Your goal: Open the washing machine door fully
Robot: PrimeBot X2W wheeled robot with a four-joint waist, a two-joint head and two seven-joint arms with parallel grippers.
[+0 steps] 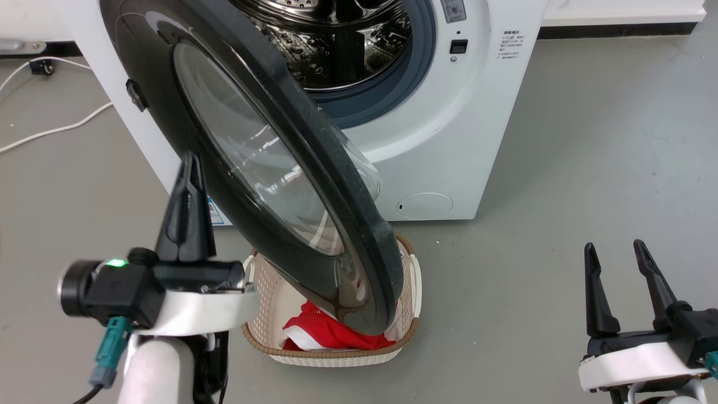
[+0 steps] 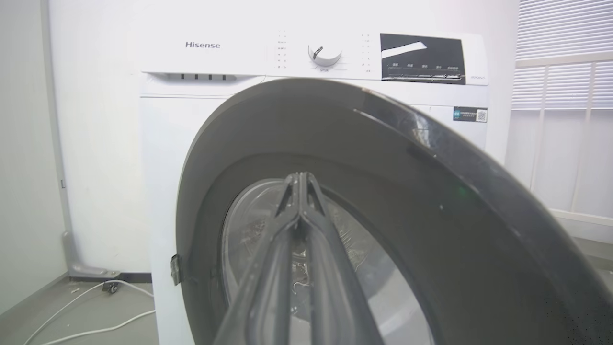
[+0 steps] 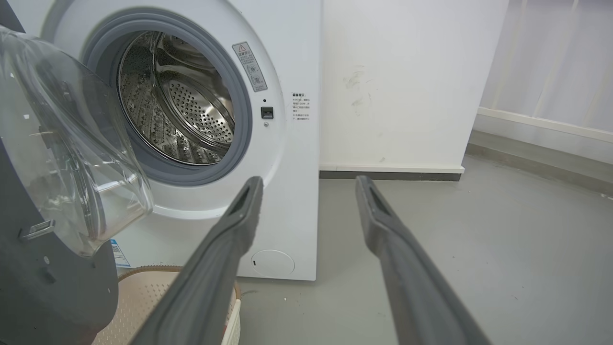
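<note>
At lower left, our left gripper (image 1: 191,167), fingers pressed together and empty, lies just beside the half-open washing machine door (image 1: 252,146); whether they touch is unclear.

Left hand (image 1: 190,161) pinched closed, right hand (image 1: 614,247) spread

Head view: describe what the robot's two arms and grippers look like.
Both the left gripper and right gripper have two long, tapered black jaws on a black base with a white wrist collar. The left base carries a lit green light, a black side cylinder and a teal plug with a dark cable.
</note>
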